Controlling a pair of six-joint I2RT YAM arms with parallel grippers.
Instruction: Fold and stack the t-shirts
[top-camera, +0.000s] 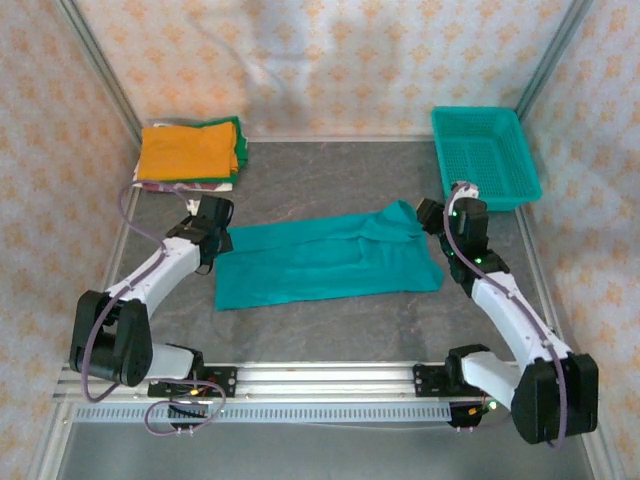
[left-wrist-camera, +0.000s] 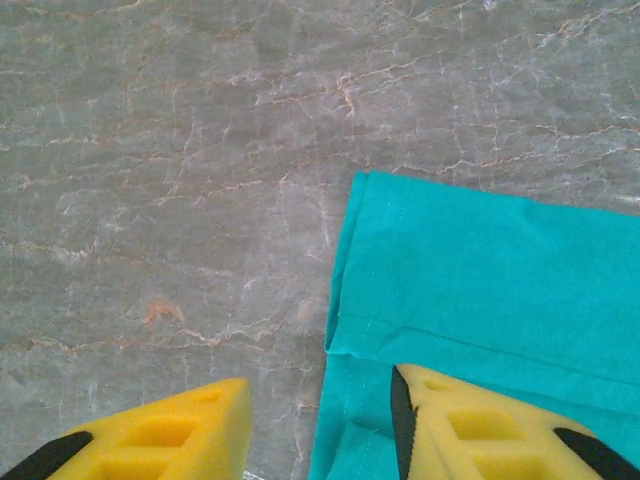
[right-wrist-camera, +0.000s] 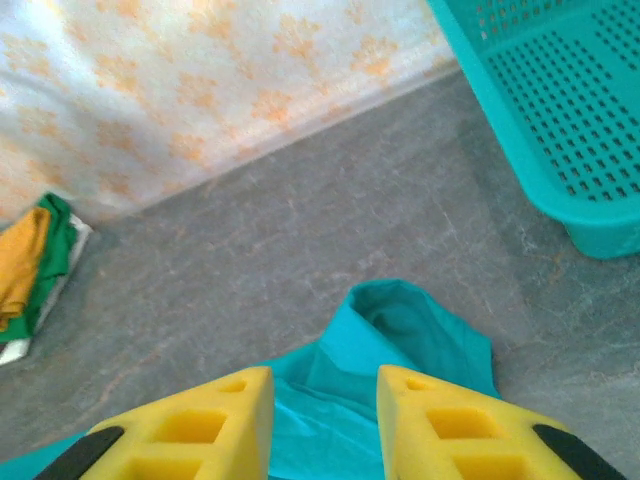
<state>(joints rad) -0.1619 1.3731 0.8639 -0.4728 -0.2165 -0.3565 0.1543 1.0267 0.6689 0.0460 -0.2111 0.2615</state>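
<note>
The teal t-shirt (top-camera: 320, 265) lies as a long strip mid-table (top-camera: 330, 170), with the folded stack (top-camera: 190, 150) far left. It's light and limp, so I'd pinch the doubled edges at each end. My left pincer (left-wrist-camera: 320, 425) and right pincer (right-wrist-camera: 325, 420) gape empty over those ends.
</note>
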